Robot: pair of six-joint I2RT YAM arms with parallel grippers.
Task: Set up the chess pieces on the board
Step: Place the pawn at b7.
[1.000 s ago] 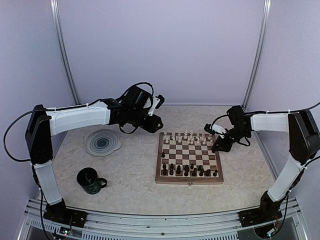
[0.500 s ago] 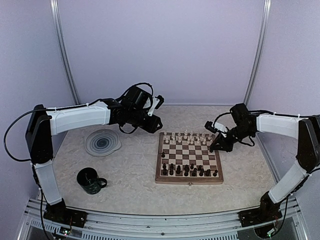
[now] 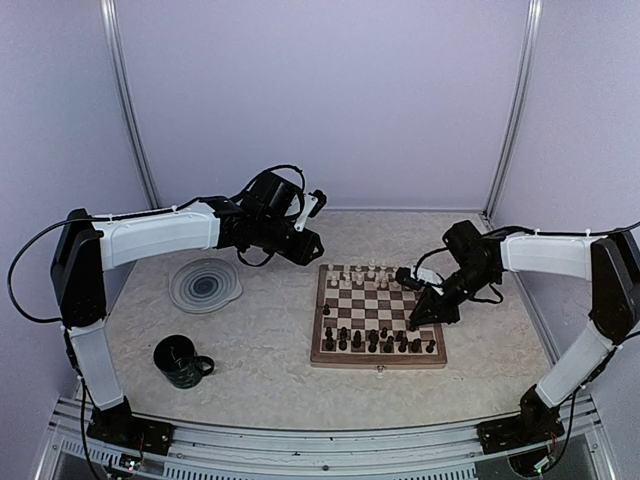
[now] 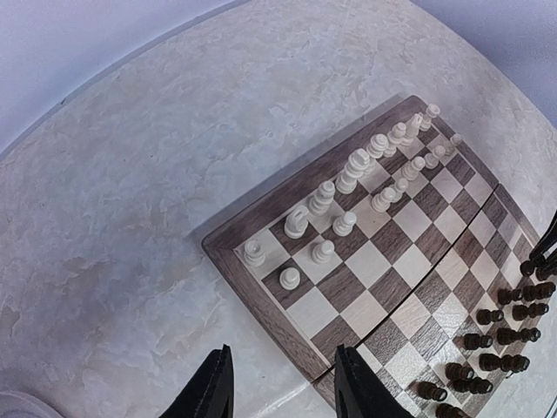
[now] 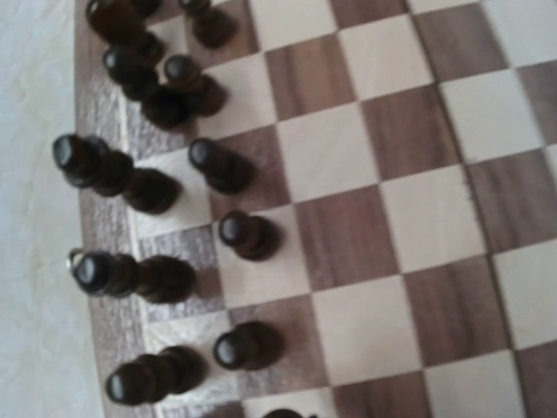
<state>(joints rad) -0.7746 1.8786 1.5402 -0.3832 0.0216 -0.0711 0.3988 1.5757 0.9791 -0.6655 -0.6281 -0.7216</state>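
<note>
Crowding among the dark chess pieces [image 5: 235,165] is judged the main risk: neighbours could be toppled if the right end effector [image 3: 420,316], which is nearly shut, is lowered carelessly. Those pieces are seen directly beneath it, along one edge of the board [image 3: 340,362]. The left end effector [image 4: 283,353] is held open and empty, with the cream pieces [image 4: 357,165] ranked beyond its fingertips.

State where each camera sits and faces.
Top external: above and behind the bases, facing down on the table; left arm, right arm show.
Left wrist: looks down across the board at the cream pieces; left claw frames the bottom.
Right wrist: close over the dark pieces by the board's rim; right claw out of frame.
Both wrist views catch the dark pieces.
</note>
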